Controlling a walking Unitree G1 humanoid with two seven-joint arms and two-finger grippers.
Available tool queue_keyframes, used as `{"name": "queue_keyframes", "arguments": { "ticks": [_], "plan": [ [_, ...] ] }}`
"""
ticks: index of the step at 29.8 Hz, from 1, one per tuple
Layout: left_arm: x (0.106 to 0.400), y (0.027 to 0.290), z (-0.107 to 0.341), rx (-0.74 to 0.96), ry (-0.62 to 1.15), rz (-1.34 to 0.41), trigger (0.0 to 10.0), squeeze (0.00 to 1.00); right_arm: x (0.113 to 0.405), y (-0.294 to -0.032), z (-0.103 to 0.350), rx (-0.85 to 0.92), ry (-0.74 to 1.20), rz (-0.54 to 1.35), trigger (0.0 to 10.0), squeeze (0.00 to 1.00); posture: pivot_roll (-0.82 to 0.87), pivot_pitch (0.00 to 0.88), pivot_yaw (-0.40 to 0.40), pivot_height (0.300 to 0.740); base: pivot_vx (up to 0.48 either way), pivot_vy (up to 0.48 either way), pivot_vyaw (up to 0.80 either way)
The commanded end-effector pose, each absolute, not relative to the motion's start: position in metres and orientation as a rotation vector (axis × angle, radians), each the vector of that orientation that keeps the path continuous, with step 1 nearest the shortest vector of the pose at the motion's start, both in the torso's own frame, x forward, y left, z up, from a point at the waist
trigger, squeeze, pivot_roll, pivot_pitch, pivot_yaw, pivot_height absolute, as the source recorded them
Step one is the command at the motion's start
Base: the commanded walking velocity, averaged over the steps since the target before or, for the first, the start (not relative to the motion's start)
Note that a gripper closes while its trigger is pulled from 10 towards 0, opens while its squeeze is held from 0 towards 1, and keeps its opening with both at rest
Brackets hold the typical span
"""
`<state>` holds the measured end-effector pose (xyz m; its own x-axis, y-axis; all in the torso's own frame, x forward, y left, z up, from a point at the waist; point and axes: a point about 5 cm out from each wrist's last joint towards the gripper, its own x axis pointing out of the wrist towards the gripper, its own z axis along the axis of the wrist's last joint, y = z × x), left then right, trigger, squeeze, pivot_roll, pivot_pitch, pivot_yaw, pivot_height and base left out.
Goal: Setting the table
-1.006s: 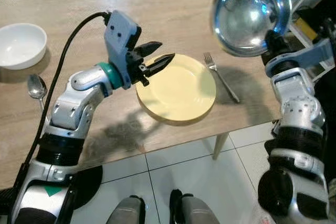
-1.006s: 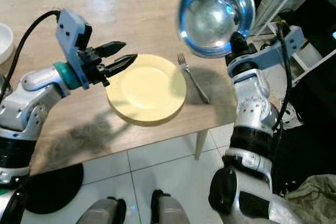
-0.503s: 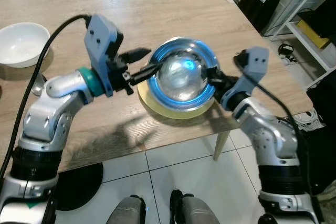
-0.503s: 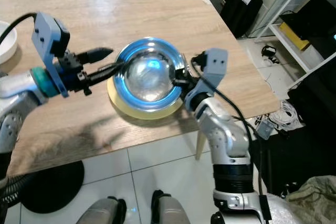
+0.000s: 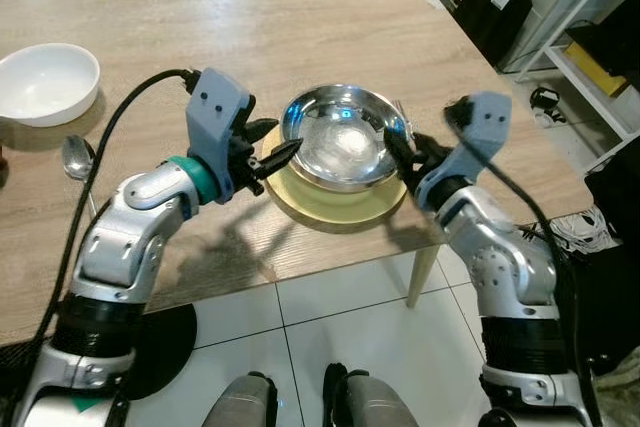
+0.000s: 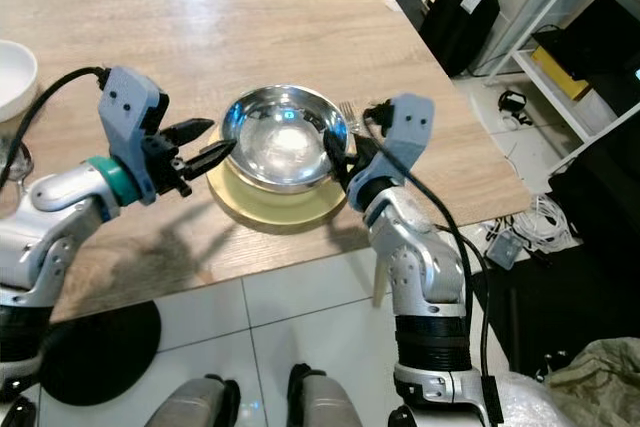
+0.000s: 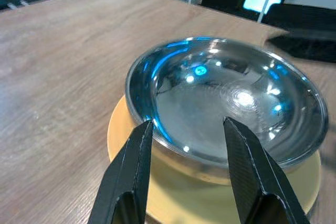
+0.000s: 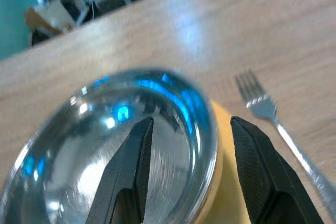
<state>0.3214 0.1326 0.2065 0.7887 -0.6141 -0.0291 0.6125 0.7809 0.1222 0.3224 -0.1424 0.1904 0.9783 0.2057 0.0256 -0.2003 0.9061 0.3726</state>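
Table (image 5: pixel 330 17): steel bowl (image 5: pixel 343 139) on plate (image 5: pixel 330 207), hands (image 5: pixel 398 152) flanking.

The steel bowl (image 5: pixel 343 139) on the yellow plate (image 5: pixel 335 202) is flanked by both end effectors, the fork (image 8: pixel 283 129) lying just beside, while table (image 5: pixel 250 37) beyond lies bare.

Silver arms, black cables, teal wrist.
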Motion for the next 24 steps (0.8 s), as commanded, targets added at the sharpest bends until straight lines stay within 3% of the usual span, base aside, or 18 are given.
{"name": "queue_keyframes", "arguments": {
  "ticks": [1, 6, 12, 18, 24],
  "plan": [
    [0.324, 0.134, 0.205, 0.133, -0.004, -0.634, 10.0, 0.00, 0.321, -0.148, 0.194, 0.400, -0.012, 0.192, 10.0, 0.00, 0.16, 0.093, -0.032, 0.740, 0.000, 0.000, 0.00],
    [0.359, 0.125, 0.198, 0.035, 0.082, -0.466, 10.0, 0.00, 0.309, -0.180, 0.231, 0.396, -0.308, 0.073, 10.0, 0.00, 0.16, 0.119, -0.032, 0.740, 0.000, 0.000, 0.00],
    [0.376, 0.124, 0.208, 0.010, 0.104, -0.373, 10.0, 0.00, 0.303, -0.183, 0.236, 0.397, -0.342, 0.056, 10.0, 0.00, 0.15, 0.123, -0.022, 0.740, 0.000, 0.000, 0.00],
    [0.385, 0.112, 0.221, -0.013, 0.082, -0.393, 10.0, 0.00, 0.301, -0.183, 0.234, 0.408, -0.343, 0.047, 10.0, 0.00, 0.14, 0.124, -0.015, 0.740, 0.000, 0.000, 0.00],
    [0.392, 0.100, 0.218, -0.106, 0.194, -0.416, 10.0, 0.00, 0.300, -0.183, 0.233, 0.420, -0.350, 0.037, 10.0, 0.00, 0.14, 0.123, -0.002, 0.740, 0.000, 0.000, 0.00]
  ]
}}
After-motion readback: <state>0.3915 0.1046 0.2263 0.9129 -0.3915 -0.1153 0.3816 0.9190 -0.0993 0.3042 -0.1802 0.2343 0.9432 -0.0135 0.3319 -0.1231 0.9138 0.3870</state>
